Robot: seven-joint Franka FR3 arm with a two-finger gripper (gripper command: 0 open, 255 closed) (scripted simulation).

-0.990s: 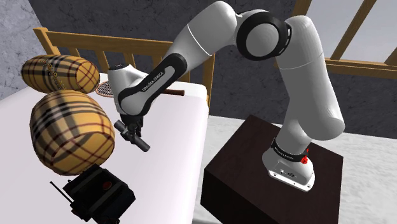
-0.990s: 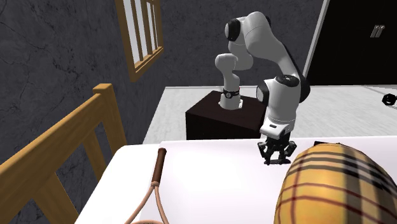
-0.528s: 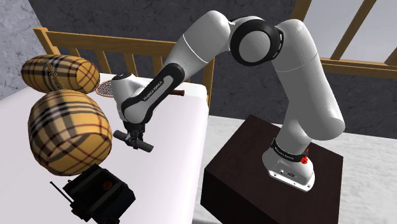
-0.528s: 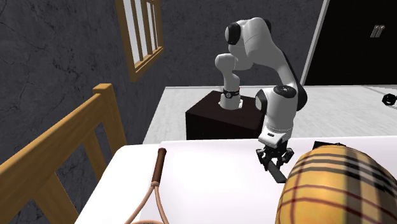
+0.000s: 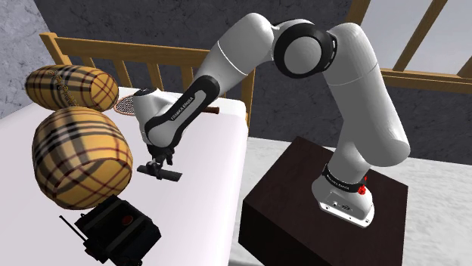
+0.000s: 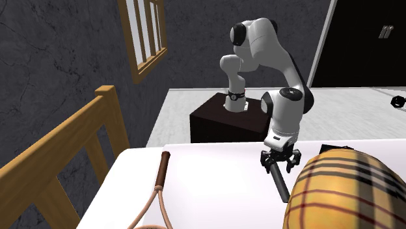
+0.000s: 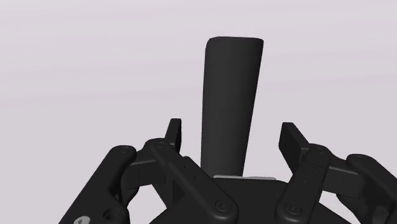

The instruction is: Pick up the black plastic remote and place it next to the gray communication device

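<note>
I record the gripper (image 7: 231,130) now open, the black remote (image 5: 162,174) released flat onto the white bed (image 5: 208,181) near the black radio (image 5: 117,227); placement looks complete.

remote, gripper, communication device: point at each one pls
remote (image 7: 232,89), wrist view, middle of its black body
gripper (image 5: 156,163), shoulder view, midway between its open fingertips
communication device (image 5: 117,225), shoulder view, top of its black casing
</note>
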